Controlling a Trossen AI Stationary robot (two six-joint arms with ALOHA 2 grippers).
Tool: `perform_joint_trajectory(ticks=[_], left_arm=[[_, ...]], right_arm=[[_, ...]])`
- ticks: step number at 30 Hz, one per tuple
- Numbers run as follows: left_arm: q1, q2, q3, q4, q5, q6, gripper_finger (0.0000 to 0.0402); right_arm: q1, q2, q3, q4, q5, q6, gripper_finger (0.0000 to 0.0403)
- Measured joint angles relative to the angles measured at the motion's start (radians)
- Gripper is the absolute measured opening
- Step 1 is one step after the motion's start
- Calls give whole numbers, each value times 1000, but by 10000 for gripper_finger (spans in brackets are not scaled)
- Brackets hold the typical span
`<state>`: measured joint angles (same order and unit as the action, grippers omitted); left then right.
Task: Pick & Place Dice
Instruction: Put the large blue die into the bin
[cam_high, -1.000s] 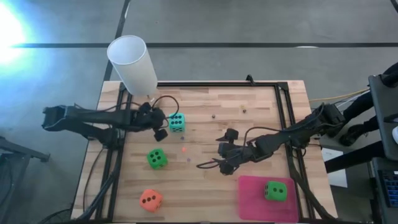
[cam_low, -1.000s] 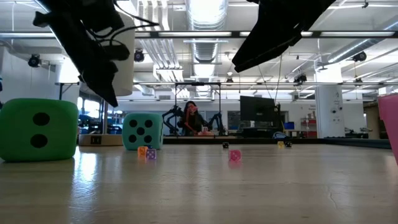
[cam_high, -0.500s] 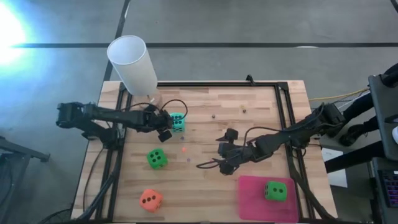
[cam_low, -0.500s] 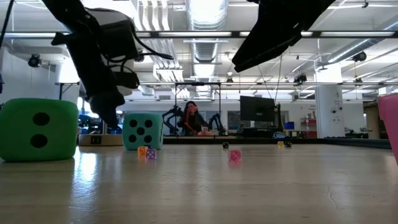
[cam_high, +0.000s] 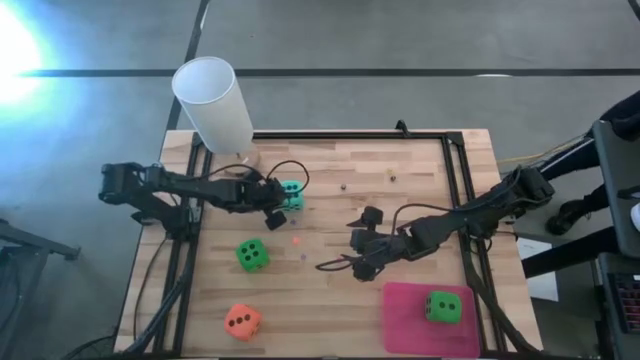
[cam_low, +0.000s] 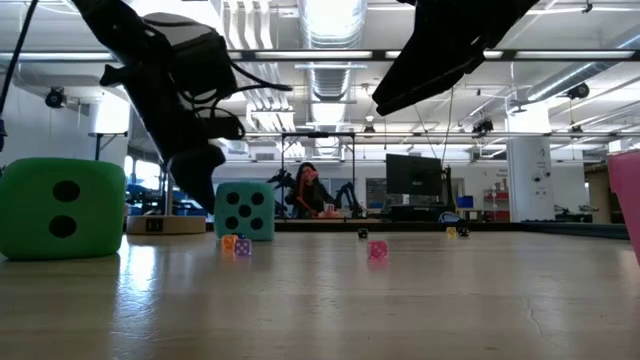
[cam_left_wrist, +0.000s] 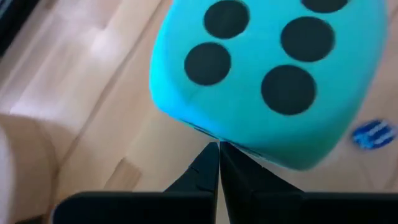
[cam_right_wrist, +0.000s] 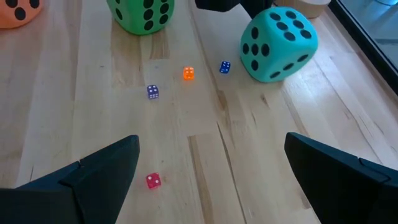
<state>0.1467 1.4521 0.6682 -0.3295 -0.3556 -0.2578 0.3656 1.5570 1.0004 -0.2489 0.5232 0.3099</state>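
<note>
Counting across the wooden table (cam_high: 400, 190), we list four large dice. The teal die (cam_high: 290, 192) lies toward the far left part of the table; in the right wrist view it looks tipped on an edge, though we cannot be sure from that angle. One green die (cam_high: 252, 254) sits nearer the front, the orange die (cam_high: 242, 320) sits at the front-left, and the second green die (cam_high: 442, 307) rests on the pink mat (cam_high: 405, 318) at the front-right.

Left gripper (cam_high: 277, 207): reaching in from the left edge, its tip right against the teal die. In the left wrist view its two dark fingers (cam_left_wrist: 200, 174) meet in a closed point just under the die, clenched on nothing, with the dotted face filling the picture.

Right gripper (cam_high: 360, 245): near the table's middle, well apart from every large die. In the right wrist view its fingers (cam_right_wrist: 93, 171) stand spread wide, holding nothing.

Small items: we note tiny dice scattered on the wood, one orange (cam_right_wrist: 188, 73), one blue (cam_right_wrist: 224, 67), one purple-white (cam_right_wrist: 152, 92) and one pink (cam_right_wrist: 153, 181).

Other: a tall white cylinder (cam_high: 213, 104) stands at the far-left corner. A person (cam_low: 305, 190) shows in the room beyond the table. We find no readable writing or labels.
</note>
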Motion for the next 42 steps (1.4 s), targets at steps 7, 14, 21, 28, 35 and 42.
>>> perform_joint_trajectory(ticks=[7, 14, 21, 28, 35, 42], left_arm=[[-1, 9, 0, 147, 82, 46, 19], [-1, 21, 1, 141, 98, 69, 19], [17, -16, 1, 103, -40, 25, 19], [33, 17, -1, 159, -74, 25, 19], [32, 43, -1, 267, -57, 28, 19], [32, 56, 1, 352, 66, 45, 19]], right_arm=[[0, 0, 0, 0, 0, 0, 400], [0, 0, 0, 1, 0, 0, 400], [0, 0, 0, 1, 1, 0, 400], [0, 0, 0, 1, 1, -5, 400], [0, 0, 0, 1, 1, -8, 400], [0, 0, 0, 1, 1, -8, 400]])
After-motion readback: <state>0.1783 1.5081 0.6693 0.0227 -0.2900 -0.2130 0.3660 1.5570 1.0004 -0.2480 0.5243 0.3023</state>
